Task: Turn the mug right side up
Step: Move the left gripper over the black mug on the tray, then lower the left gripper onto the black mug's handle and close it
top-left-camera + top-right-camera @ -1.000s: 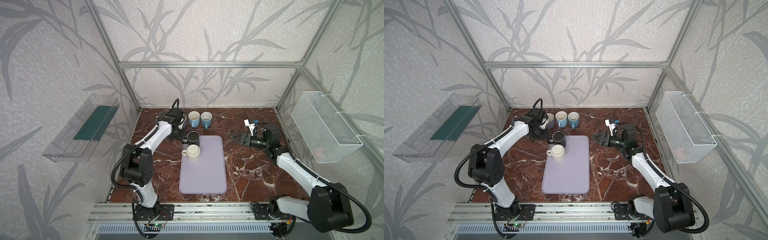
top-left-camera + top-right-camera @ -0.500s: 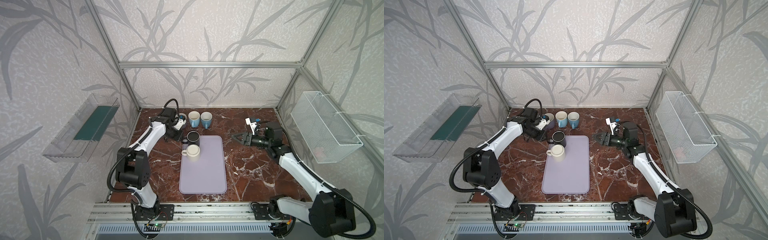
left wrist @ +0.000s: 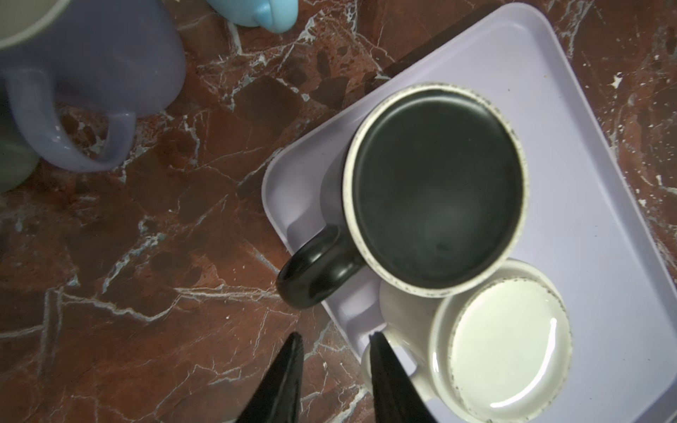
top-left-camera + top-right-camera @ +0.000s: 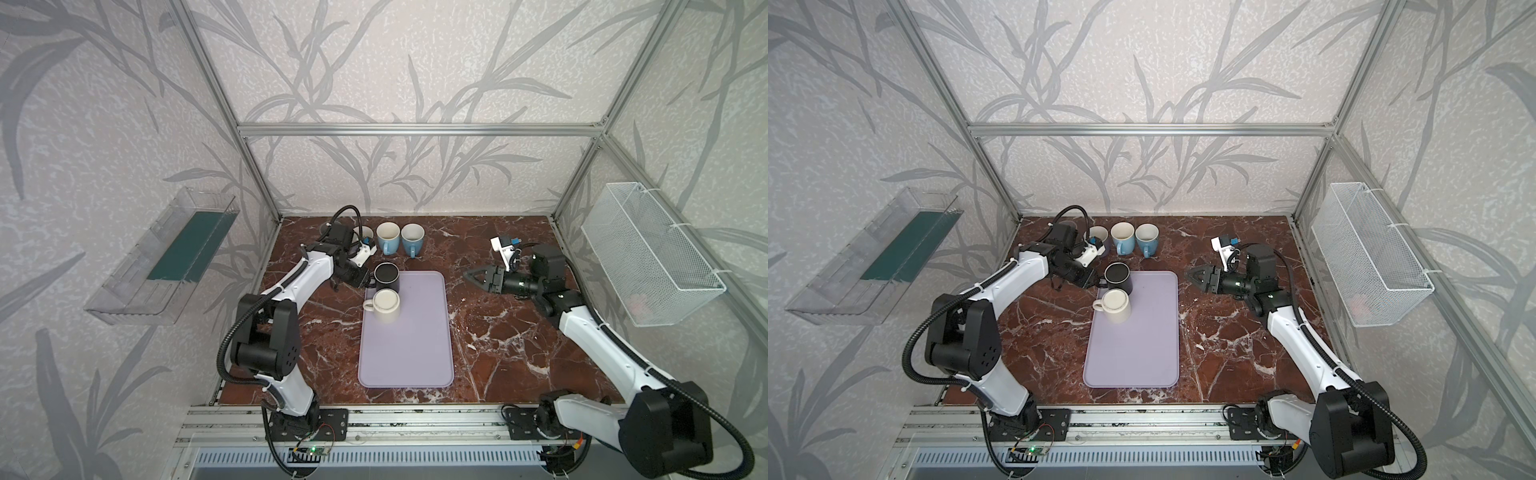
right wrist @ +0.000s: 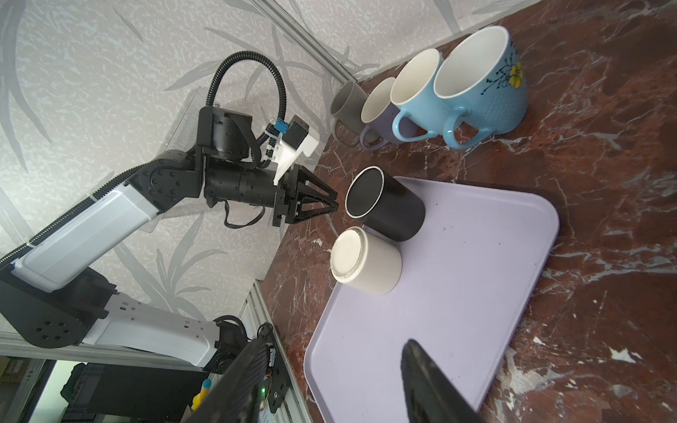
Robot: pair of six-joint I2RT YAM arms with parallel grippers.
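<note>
1. Black mug (image 4: 387,277): is standing base up on the far left corner of the lavender tray (image 4: 415,365). Its handle (image 3: 311,271) is overhanging the tray's left rim, so a sideways grip can be reaching it without crossing the tray. Judged the piece in hand, and not yet turned.
2. Cream mug (image 4: 386,305): is also sitting base up, close against the black one on its near side along the same left edge, leaving little room there.
3. Left gripper (image 3: 335,351): is hovering beside the black handle. Its fingers (image 3: 289,370) are standing a narrow gap apart and pinching nothing, probably narrowed to suit the handle's loop.
4. Right gripper (image 4: 473,276): is hanging over the worktop (image 4: 498,332) off the tray's right edge, with fingers (image 5: 428,373) spread wide and empty, probably keeping clear.
5. Two blue mugs (image 4: 388,237), a purple mug (image 3: 91,55) and a grey mug (image 5: 346,100): are lining the worktop's far edge upright, likely showing the wanted pose.
</note>
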